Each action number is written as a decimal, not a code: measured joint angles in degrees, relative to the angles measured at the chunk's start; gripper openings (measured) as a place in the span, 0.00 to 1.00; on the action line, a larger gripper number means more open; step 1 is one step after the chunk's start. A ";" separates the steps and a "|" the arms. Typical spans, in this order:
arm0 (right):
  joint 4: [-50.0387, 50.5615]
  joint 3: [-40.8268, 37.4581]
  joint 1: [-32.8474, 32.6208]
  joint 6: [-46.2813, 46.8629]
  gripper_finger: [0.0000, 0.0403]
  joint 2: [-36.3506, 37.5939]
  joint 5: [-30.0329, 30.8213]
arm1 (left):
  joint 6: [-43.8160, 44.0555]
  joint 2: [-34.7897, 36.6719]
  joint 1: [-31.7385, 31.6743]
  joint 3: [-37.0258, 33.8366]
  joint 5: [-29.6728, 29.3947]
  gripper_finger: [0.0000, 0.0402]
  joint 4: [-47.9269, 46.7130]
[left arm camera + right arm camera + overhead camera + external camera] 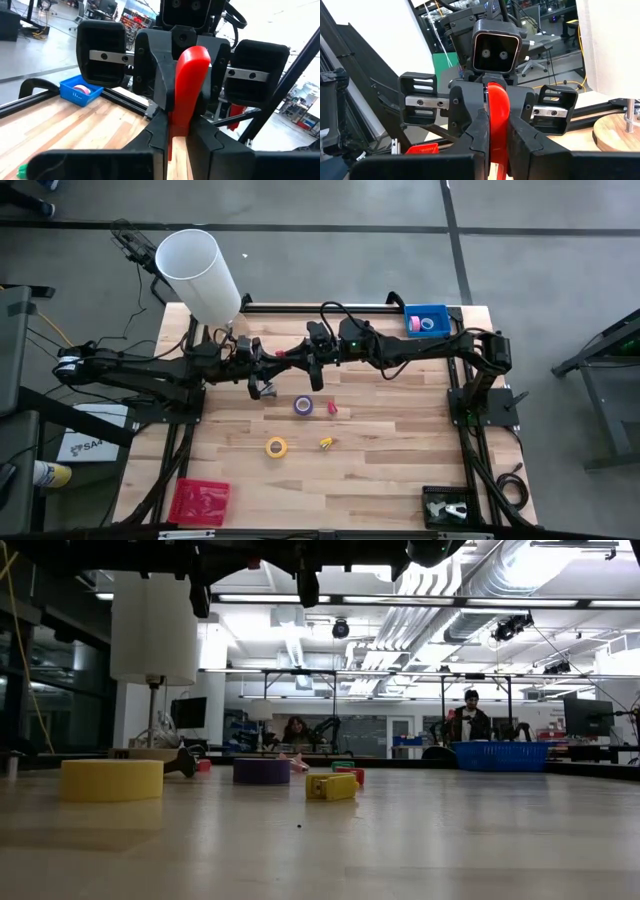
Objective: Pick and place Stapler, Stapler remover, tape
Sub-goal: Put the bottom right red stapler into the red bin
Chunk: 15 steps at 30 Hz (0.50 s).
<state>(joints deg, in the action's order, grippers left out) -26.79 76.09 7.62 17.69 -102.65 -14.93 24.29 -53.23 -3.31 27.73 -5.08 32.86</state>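
A red stapler (291,353) hangs in the air above the table's far middle, between my two grippers, which face each other. My left gripper (268,362) comes from the left and my right gripper (314,360) from the right, and both are shut on it. On the table below lie a purple tape roll (303,406), a yellow tape roll (276,446), a small yellow piece (326,443) and a small pink-red piece (332,409). A pink tape roll (414,325) and a blue one (429,323) sit in the blue bin (441,312). My left gripper (180,134) pinches one end of the red stapler (180,125) between its two fingers, coming level from the table's left across its upright length. The stapler is lifted clear. My right gripper (496,136) pinches it from the opposite side (496,127) the same way, level from the right.
A white lamp shade (200,272) stands over the far left corner, close to the left arm. A red tray (200,501) lies at the near left and a black tray (448,506) at the near right. People sit in the room beyond (470,722).
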 joint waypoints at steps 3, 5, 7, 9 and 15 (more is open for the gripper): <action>0.04 0.00 0.00 -0.13 0.08 0.00 -0.01 | -0.02 0.00 0.00 0.00 0.01 0.09 0.00; 0.22 0.02 0.00 -0.15 0.10 0.00 0.07 | -0.01 0.00 -0.02 0.00 -0.01 0.09 -0.03; 0.35 0.02 0.00 -0.17 0.14 0.00 0.22 | 0.00 -0.02 -0.02 0.00 -0.14 0.09 -0.14; 0.36 0.02 0.00 -0.82 0.17 0.00 0.26 | 0.00 -0.02 -0.02 0.00 -0.36 0.09 -0.13; 0.39 0.02 0.02 -1.52 0.21 0.00 0.45 | -0.02 -0.02 -0.02 0.00 -1.38 0.09 -0.04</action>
<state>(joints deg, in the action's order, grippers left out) -26.39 76.12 7.64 16.17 -102.65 -14.48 24.27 -53.25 -3.33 27.73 -6.46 32.82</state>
